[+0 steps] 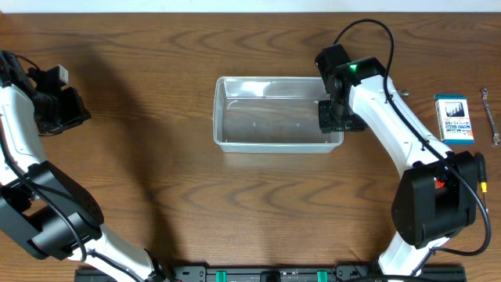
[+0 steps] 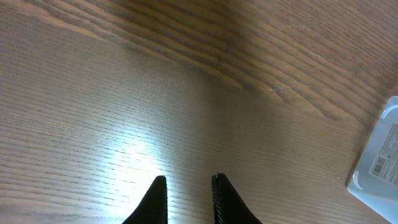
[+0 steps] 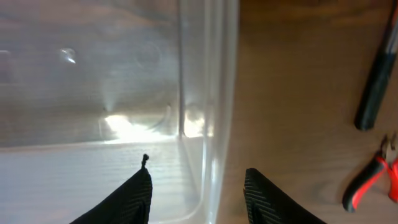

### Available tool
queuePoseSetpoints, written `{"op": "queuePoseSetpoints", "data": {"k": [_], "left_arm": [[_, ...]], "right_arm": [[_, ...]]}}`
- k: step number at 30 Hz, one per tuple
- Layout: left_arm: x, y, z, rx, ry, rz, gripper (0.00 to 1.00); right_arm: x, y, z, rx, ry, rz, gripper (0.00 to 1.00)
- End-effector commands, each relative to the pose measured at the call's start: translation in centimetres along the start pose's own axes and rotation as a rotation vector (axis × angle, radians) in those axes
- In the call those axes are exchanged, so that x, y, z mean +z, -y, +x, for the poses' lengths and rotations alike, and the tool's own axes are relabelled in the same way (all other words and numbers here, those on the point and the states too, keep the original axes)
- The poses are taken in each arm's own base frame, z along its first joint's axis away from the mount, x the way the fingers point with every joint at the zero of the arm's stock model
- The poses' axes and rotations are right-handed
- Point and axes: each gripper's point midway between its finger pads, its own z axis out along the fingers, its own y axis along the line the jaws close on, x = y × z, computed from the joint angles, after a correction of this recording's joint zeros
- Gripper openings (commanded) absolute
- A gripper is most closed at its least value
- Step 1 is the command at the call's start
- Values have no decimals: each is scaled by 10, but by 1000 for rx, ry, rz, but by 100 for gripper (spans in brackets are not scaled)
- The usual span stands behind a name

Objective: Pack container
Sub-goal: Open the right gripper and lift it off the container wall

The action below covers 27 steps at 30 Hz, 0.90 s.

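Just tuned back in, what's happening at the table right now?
The right pincer sits open astride the right end wall of the clear container, one finger inside, one outside. Nothing shows inside the container. The left pincer hangs slightly open over bare table far to the left, holding nothing. Red-handled pliers and a blue-and-white box lie outside, unpacked.

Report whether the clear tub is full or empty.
Empty. Overhead, the container shows only its bare floor, and the right wrist view shows nothing inside its corner.
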Motion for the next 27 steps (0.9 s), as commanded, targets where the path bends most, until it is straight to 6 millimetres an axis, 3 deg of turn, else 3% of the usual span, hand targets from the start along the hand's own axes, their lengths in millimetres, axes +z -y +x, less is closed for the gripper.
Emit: {"op": "queuePoseSetpoints", "data": {"k": [1, 4, 10, 15, 18, 22, 25, 27], "left_arm": [[-1, 0, -1, 2, -1, -1, 17], [-1, 0, -1, 2, -1, -1, 25], [-1, 0, -1, 2, -1, -1, 27], [-1, 0, -2, 3, 0, -1, 50], [-1, 0, -2, 4, 3, -2, 52], [-1, 0, -2, 4, 3, -2, 71], [-1, 0, -2, 4, 3, -2, 84], [-1, 0, -2, 4, 4, -2, 95]], "right_arm": [[-11, -4, -7, -49, 41, -51, 50], [-19, -13, -15, -74, 70, -101, 50], [-35, -15, -36, -110, 152, -111, 53], [-48, -13, -52, -110, 219, -100, 53], [-60, -14, -61, -113, 256, -108, 53], [-72, -12, -71, -110, 297, -103, 54], [-87, 4, -85, -51, 356, -44, 66], [-101, 17, -93, -14, 393, -8, 91]]}}
